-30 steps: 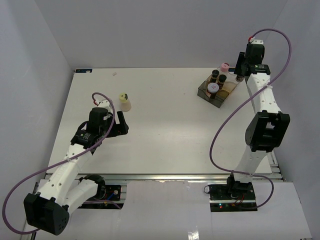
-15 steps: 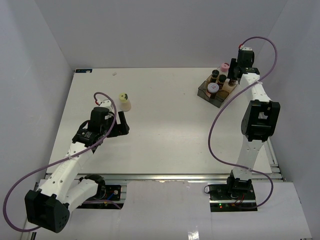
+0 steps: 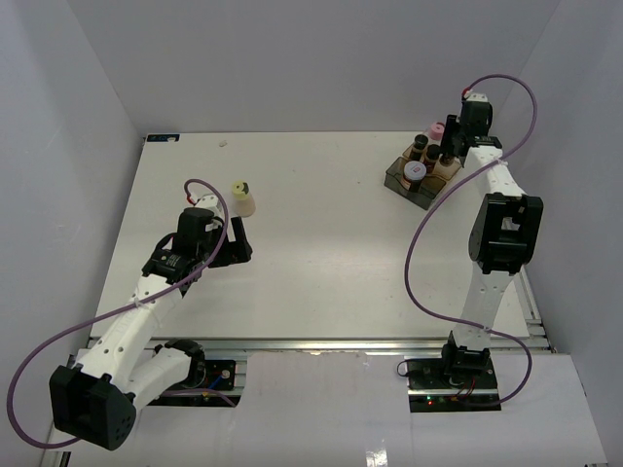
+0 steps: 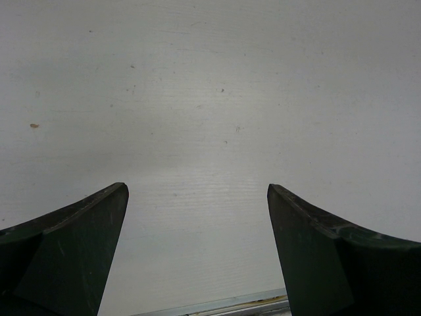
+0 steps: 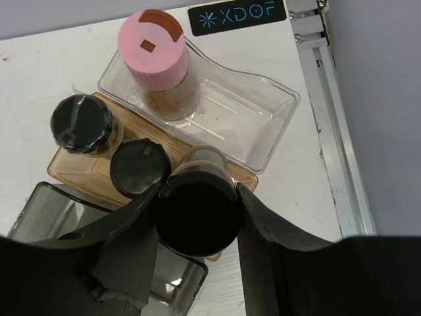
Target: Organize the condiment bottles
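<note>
My right gripper (image 5: 197, 197) is shut on a black-capped bottle (image 5: 197, 214) and holds it upright over the near end of the amber tray (image 5: 72, 172). Two more black-capped bottles (image 5: 82, 124) (image 5: 140, 168) stand in that tray. A pink-capped bottle (image 5: 152, 49) stands in a clear tray (image 5: 263, 115) behind it. In the top view the right gripper (image 3: 452, 154) is at the trays at the far right. A cream bottle with a pale yellow cap (image 3: 242, 198) stands alone at the left. My left gripper (image 3: 239, 243) is open and empty just in front of it, seeing only bare table (image 4: 197, 191).
A dark grey tray (image 5: 39, 210) sits beside the amber one, with a white-lidded jar (image 3: 415, 170) in it. The table's right edge and metal rail (image 5: 329, 131) run close to the trays. White walls enclose the table.
My right gripper has moved left and down with its bottle, from behind the trays to over the amber tray. The left arm has shifted only slightly.
</note>
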Action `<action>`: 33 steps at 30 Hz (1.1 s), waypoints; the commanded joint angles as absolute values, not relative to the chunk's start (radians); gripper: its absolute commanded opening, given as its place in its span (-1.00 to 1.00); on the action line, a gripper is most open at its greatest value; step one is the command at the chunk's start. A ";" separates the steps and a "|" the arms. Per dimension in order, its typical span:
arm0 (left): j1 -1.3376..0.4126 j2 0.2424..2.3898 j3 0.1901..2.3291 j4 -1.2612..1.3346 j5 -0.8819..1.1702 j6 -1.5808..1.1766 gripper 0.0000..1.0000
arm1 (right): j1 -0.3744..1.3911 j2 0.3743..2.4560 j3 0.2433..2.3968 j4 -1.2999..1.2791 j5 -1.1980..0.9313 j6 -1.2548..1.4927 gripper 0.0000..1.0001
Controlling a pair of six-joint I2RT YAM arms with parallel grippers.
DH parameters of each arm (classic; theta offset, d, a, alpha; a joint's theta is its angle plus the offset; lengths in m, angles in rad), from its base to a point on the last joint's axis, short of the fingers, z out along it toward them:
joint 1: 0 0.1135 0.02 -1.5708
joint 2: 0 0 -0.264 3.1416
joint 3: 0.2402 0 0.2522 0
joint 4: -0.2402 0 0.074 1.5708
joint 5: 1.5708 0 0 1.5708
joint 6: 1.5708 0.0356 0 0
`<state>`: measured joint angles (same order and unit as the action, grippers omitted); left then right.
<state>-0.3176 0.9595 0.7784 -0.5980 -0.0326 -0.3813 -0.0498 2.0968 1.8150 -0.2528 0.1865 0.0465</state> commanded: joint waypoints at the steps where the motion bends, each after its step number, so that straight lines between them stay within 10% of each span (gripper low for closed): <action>1: -0.323 0.954 0.782 -0.587 -0.023 -0.374 0.96 | -0.051 2.101 1.766 -0.199 0.177 0.058 -0.79; 12: -0.324 0.957 0.784 -0.586 -0.025 -0.374 0.96 | -0.046 2.071 1.704 -0.190 0.178 0.074 -0.74; 20: -0.324 0.954 0.784 -0.588 -0.026 -0.374 0.96 | -0.043 2.102 1.710 -0.190 0.166 0.068 -0.12; 33: -0.325 0.969 0.785 -0.588 -0.025 -0.371 0.96 | -0.044 2.129 1.766 -0.216 0.183 0.046 0.21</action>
<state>-0.3183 0.9635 0.7784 -0.5980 -0.0330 -0.3813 -0.0437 2.1199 1.7224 -0.2344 0.1692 0.0604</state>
